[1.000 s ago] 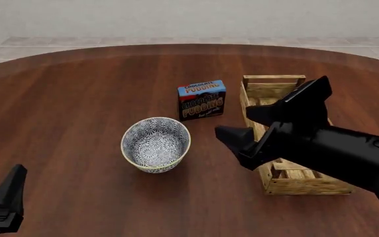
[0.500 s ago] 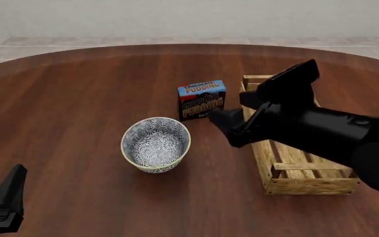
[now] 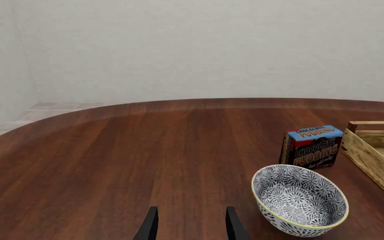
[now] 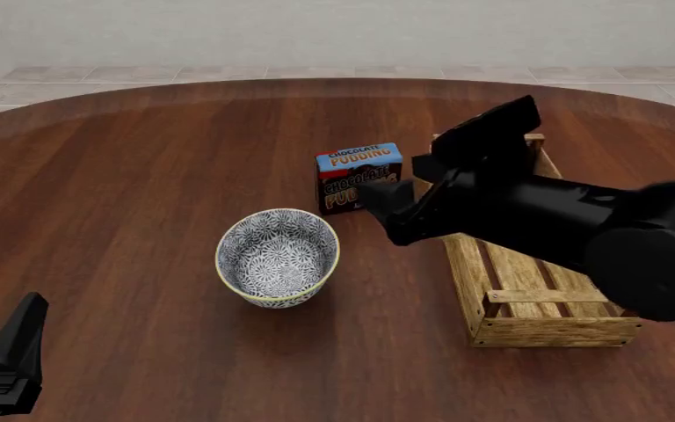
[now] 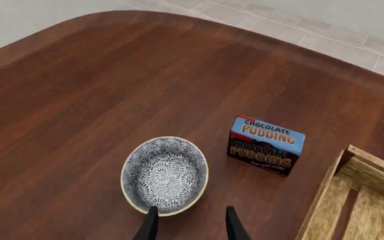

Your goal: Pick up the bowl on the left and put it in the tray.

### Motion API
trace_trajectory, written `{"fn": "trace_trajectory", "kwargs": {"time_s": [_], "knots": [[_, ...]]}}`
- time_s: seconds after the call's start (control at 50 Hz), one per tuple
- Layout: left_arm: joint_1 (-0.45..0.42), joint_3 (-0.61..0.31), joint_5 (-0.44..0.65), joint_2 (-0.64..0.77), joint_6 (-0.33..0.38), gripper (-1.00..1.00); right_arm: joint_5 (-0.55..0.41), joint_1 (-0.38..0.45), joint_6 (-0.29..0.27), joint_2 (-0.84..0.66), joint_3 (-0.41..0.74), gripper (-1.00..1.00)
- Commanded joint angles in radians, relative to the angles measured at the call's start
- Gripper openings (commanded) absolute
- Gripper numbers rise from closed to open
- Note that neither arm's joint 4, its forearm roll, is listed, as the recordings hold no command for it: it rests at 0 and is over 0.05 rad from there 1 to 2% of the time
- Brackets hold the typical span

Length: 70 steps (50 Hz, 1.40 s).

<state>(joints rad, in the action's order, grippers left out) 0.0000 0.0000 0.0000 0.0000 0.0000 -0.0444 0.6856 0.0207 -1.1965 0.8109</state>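
The bowl [image 4: 277, 257], blue-grey floral with a pale rim, stands upright on the table left of centre. It also shows in the left wrist view [image 3: 299, 199] and the right wrist view [image 5: 165, 174]. The tray [image 4: 527, 294], a long light-wood slatted crate, lies to the bowl's right. My right gripper [image 4: 394, 185] hovers open and empty between bowl and tray, and its fingers [image 5: 150, 224] are just beside the pudding box. At the near left corner my left gripper [image 4: 15, 347] rests low, open and empty, its fingers [image 3: 233, 226] well short of the bowl.
A blue-and-black chocolate pudding box [image 4: 359, 174] stands upright just behind the bowl, partly covered by my right gripper. The right arm [image 4: 572, 229] crosses over the tray's far half. The round wooden table [image 4: 138, 176] ends in a curved far edge.
The right arm has swung left and further back, from over the tray's middle to beside the pudding box. Bowl, tray and left gripper have not moved.
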Motion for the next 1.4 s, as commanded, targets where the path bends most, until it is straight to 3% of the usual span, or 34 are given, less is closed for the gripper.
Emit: {"fn": "trace_trajectory", "kwargs": {"time_s": [0.02,0.36,1.4], "knots": [[0.0,0.0,0.0,0.0,0.0,1.0,0.029,0.006,0.011,-0.065,0.013,1.0],[0.0,0.0,0.0,0.0,0.0,1.0,0.022,0.037,0.026,-0.129,0.042,1.0],[0.0,0.0,0.0,0.0,0.0,1.0,0.049,0.015,0.091,-0.256,0.13,1.0]]}}
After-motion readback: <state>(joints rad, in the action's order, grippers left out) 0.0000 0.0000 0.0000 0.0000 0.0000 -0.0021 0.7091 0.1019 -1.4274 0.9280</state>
